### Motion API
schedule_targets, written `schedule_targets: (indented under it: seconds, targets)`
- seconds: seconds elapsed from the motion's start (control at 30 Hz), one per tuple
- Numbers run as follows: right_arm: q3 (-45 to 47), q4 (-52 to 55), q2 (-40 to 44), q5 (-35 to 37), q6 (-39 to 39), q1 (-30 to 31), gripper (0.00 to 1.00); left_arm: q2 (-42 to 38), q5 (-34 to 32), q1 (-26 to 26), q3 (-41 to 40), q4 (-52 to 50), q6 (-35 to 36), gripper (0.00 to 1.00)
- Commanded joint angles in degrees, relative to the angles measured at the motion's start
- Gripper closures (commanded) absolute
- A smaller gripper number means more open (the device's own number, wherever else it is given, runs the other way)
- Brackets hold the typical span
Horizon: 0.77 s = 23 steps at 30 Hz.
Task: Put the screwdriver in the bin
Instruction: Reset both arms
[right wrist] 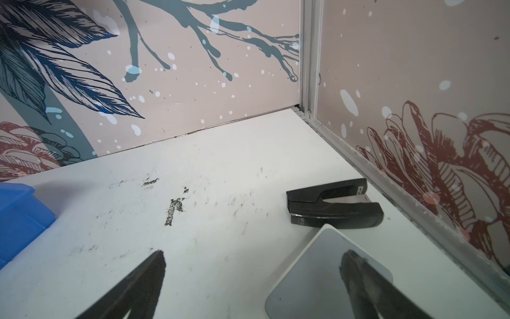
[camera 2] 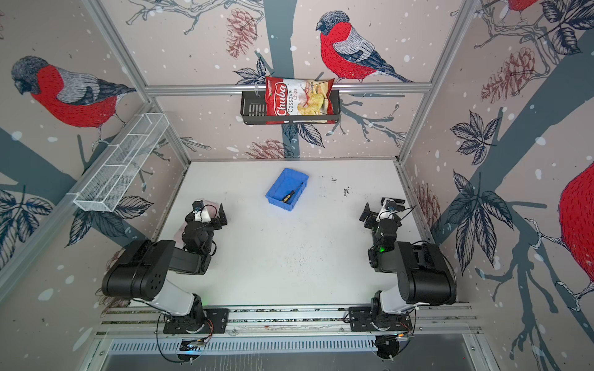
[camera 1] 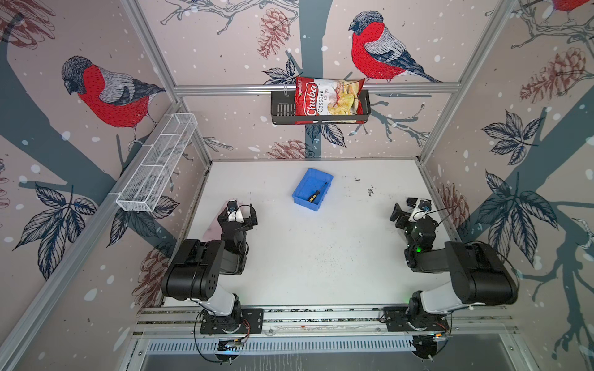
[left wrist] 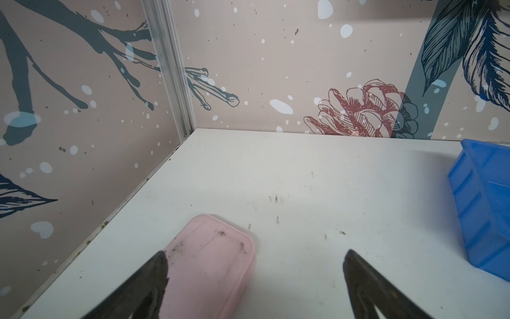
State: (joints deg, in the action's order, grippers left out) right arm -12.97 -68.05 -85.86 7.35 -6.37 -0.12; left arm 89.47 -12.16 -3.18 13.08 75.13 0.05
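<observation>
The screwdriver (camera 1: pixel 316 195) lies diagonally inside the blue bin (camera 1: pixel 308 183) on the counter (camera 1: pixel 321 257), so the task looks done. The left claw (left wrist: pixel 256 255) and right claw (right wrist: pixel 254 254) hang released and empty, well clear.

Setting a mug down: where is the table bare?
Bare: middle between left gripper and right gripper, in front of the bin; the back left corner. Crowded: stapler and grey plate at the right gripper, pink lid at the left.

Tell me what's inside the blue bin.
The bin holds one screwdriver, lying diagonally on its floor with the handle toward the robot's end. Nothing else shows inside. The wrist views show only its outer walls, so its inside is hidden there.
</observation>
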Motion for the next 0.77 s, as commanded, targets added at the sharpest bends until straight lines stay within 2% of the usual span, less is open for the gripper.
schedule_targets:
  seconds: [0.0, 0.73]
  targets:
    - [-0.4, -0.6, -0.1, 1.6, 0.8, 0.3, 0.00, -0.1, -0.4, 0.2, 0.1, 0.4, -0.2, 0.03]
    - [-0.6, -0.2, 0.0, 2.1, 1.0, 0.6, 0.00, -0.1, -0.4, 0.1, 0.1, 0.5, -0.1, 0.03]
